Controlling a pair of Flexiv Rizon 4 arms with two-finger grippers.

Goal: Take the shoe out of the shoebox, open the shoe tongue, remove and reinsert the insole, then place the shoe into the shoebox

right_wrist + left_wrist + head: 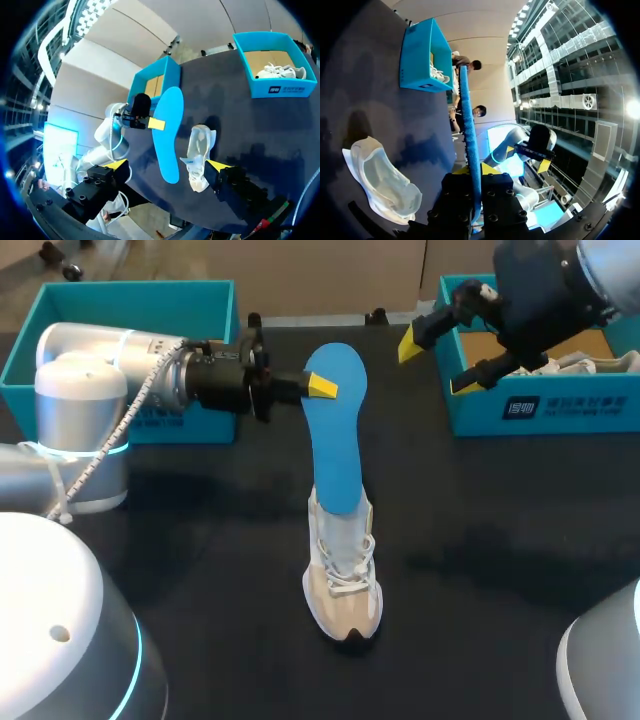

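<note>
Left fingers (322, 387) clamped a blue insole (335, 440) near a pale shoe (343, 585) on the counter (500, 540), right fingers (410, 343) spread, empty.

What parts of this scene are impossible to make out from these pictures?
Head view: the insole covers the opening of the shoe, so whether its lower end sits inside is unclear.
Head view: the right arm hides part of what lies in the right shoebox.
Left wrist view: the yellow tips of the left end effector are mostly hidden by its own black body.
</note>
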